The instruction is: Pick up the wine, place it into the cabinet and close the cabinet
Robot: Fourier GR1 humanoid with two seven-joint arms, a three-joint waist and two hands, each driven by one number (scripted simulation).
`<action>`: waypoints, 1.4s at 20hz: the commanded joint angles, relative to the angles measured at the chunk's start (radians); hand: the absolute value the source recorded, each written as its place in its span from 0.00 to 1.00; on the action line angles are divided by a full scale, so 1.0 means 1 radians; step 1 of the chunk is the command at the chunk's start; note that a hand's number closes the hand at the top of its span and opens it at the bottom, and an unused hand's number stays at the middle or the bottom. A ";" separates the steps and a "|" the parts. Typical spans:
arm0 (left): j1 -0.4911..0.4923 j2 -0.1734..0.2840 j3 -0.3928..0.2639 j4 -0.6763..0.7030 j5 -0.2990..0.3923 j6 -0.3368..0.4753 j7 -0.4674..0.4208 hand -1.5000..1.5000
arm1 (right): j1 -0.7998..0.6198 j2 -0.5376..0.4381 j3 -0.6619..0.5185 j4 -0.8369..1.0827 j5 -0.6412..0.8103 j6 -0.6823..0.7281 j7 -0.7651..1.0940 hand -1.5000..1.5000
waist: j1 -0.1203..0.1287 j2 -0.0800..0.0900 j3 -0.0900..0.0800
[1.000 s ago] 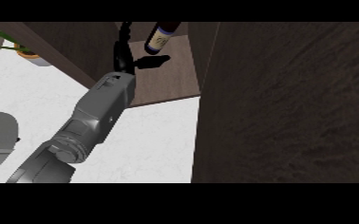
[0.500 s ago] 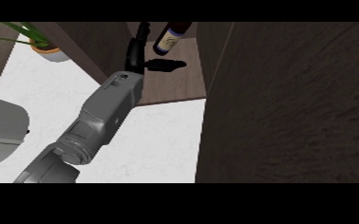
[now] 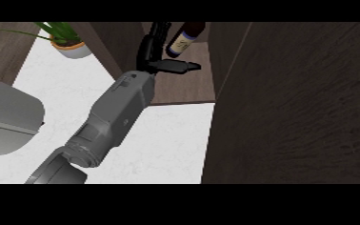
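The wine bottle point(image 3: 184, 40), dark with a pale label, stands inside the open cabinet point(image 3: 184, 88) on its brown shelf. Its top is cut off by the upper edge of the view. My left hand point(image 3: 156, 52) reaches into the cabinet on a grey forearm rising from the lower left. Its fingers point(image 3: 158, 33) are straight and point up just to the left of the bottle. The thumb point(image 3: 177, 66) sticks out to the right just under the bottle. The hand is open, and I cannot tell if it touches the bottle. My right hand does not show.
The open cabinet door point(image 3: 288, 105) is a tall dark panel filling the right half of the view. A potted plant point(image 3: 69, 45) stands on the white counter point(image 3: 165, 143) at the upper left. A grey object point(image 3: 15, 119) sits at the left edge.
The whole view has slid mainly right: the plant, bottle and hand sit further right than a second ago. The hand keeps its open pose beside the bottle.
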State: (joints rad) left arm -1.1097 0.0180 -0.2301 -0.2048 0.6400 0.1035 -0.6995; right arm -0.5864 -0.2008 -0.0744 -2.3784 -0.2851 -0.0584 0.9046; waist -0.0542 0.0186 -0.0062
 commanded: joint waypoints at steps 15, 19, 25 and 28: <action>0.203 -0.018 -0.217 -0.649 -0.069 0.178 0.294 0.00 | -0.009 -0.032 0.022 -0.015 0.062 -0.064 0.025 0.00 | 0.081 -0.036 0.006; 0.304 -0.018 -0.301 -0.872 -0.044 0.314 0.380 0.00 | -0.015 -0.055 0.003 -0.077 0.011 -0.079 0.103 0.00 | 0.063 -0.034 0.006; 0.509 -0.017 -0.415 -1.165 -0.128 0.497 0.420 0.00 | -0.006 -0.018 0.111 -0.086 0.125 -0.104 0.056 0.00 | 0.070 -0.029 0.005; 0.564 -0.017 -0.533 -1.282 -0.077 0.633 0.409 0.00 | -0.044 -0.049 0.061 -0.075 0.075 -0.102 0.085 0.00 | 0.054 -0.029 0.005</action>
State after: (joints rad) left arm -0.6183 0.0227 -0.6556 -1.3103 0.5439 0.6098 -0.3016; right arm -0.6087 -0.2442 -0.0163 -2.3980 -0.2197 -0.1352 0.9475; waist 0.0103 -0.0084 0.0011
